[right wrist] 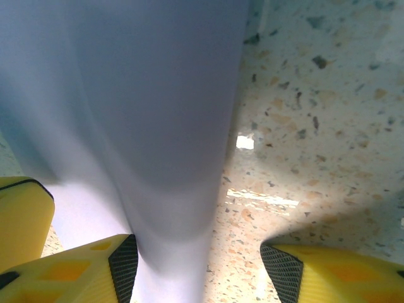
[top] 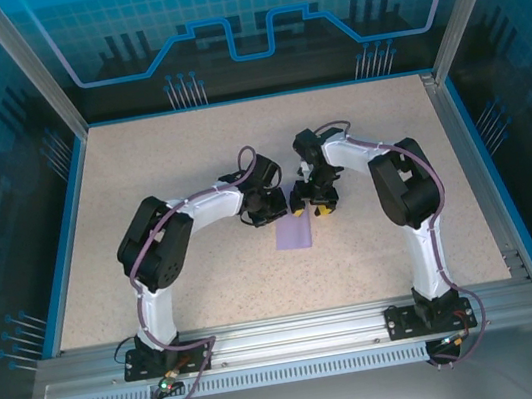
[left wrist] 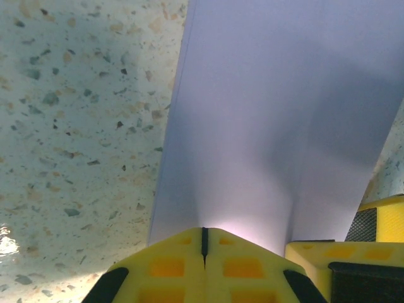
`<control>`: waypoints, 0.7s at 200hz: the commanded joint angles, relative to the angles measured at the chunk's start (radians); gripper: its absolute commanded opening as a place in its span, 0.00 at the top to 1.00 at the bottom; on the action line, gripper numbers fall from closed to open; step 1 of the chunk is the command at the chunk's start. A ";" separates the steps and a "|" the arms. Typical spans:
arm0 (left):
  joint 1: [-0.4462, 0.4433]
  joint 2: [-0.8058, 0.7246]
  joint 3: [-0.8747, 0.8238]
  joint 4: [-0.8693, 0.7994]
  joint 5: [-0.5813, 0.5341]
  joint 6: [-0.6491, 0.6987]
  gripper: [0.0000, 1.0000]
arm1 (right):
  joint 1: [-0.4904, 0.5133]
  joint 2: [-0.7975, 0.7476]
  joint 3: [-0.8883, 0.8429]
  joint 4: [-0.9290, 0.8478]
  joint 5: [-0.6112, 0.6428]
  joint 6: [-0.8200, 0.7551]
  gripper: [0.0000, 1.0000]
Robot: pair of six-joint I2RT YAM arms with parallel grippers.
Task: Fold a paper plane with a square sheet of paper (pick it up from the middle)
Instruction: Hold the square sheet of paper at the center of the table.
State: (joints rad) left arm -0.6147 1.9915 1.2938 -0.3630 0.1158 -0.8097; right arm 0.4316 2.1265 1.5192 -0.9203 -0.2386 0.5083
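Right now the square sheet of paper runs out from the tips of the left gripper, which is pinched tight on the sheet's near edge. The sheet stretches away over the speckled table. Close at that gripper's right side, the right gripper has its jaws apart and grips nothing. The sheet passes against its left finger, clear of the other.
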 commanded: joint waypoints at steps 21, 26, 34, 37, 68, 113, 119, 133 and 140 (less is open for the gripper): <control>-0.005 0.032 0.014 -0.033 -0.008 0.018 1.00 | -0.005 0.116 -0.074 0.079 0.156 -0.006 0.37; -0.004 0.037 0.013 -0.034 -0.007 0.018 1.00 | -0.005 0.115 -0.071 0.078 0.153 -0.005 0.37; -0.004 0.044 0.011 -0.033 -0.007 0.018 1.00 | -0.005 0.111 -0.066 0.078 0.150 -0.008 0.37; -0.003 0.045 0.009 -0.033 -0.006 0.018 1.00 | -0.006 0.110 -0.064 0.076 0.149 -0.009 0.37; -0.003 0.056 -0.007 -0.034 -0.013 0.021 1.00 | -0.009 0.078 -0.051 0.080 0.133 -0.011 0.36; -0.003 0.063 -0.015 -0.048 -0.031 0.043 1.00 | -0.049 -0.063 -0.071 0.140 0.042 -0.011 0.35; -0.003 0.063 -0.017 -0.045 -0.031 0.043 1.00 | -0.059 -0.097 -0.094 0.168 0.006 -0.007 0.35; -0.003 0.065 -0.019 -0.042 -0.030 0.041 1.00 | -0.098 -0.179 -0.165 0.262 -0.088 0.023 0.35; -0.004 0.066 -0.018 -0.039 -0.026 0.041 1.00 | -0.117 -0.217 -0.209 0.321 -0.139 0.041 0.36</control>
State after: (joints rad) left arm -0.6144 2.0071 1.2934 -0.3618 0.1150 -0.8013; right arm 0.4057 2.0281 1.4097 -0.7963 -0.2829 0.5114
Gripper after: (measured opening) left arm 0.044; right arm 0.652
